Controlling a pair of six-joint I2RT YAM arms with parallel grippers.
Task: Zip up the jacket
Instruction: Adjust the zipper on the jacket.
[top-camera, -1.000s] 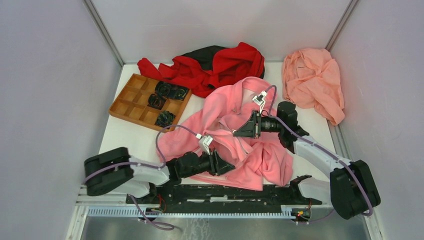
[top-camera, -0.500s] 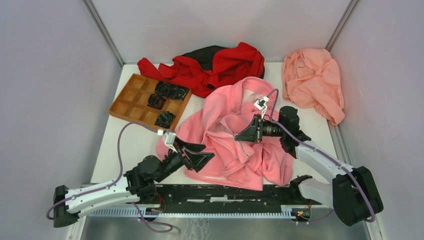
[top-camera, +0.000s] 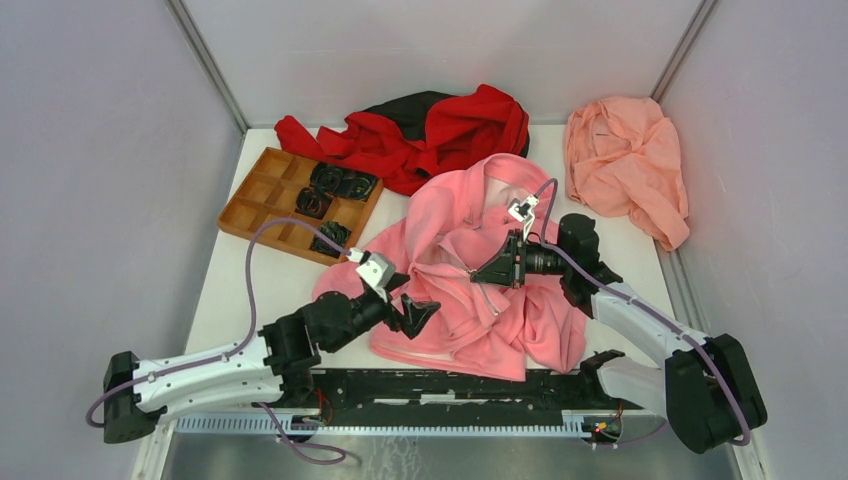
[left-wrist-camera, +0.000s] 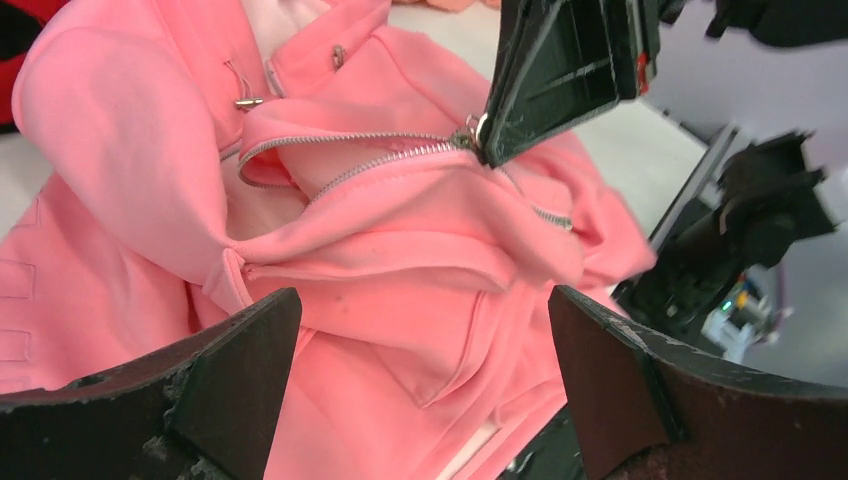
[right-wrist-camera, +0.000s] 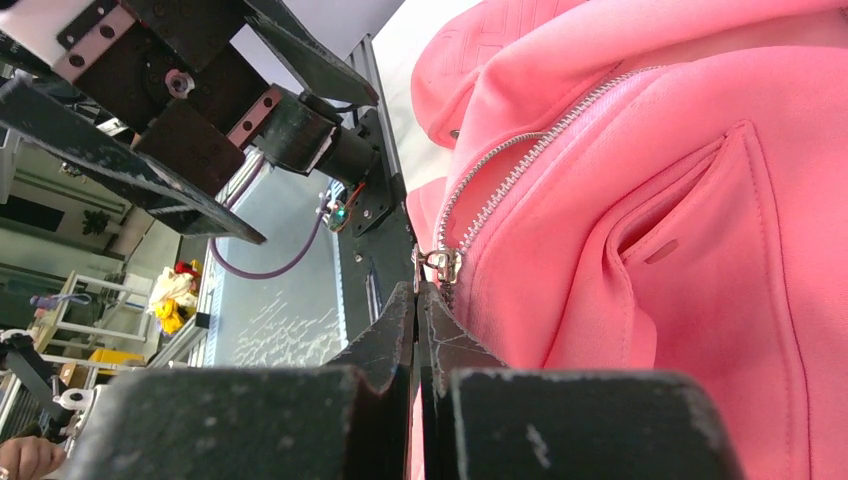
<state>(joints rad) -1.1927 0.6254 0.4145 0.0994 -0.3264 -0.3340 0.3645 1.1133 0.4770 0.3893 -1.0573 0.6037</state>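
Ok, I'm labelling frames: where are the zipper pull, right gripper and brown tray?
zipper pull (right-wrist-camera: 443, 263), right wrist view, metal slider.
right gripper (right-wrist-camera: 418, 292), right wrist view, between shut fingertips.
brown tray (top-camera: 258, 188), top view, bare compartment.

The jacket (top-camera: 445, 220) hides its sleeves among crumpled folds.

Bright even light, soft faint shadows, wrist views slightly blurred
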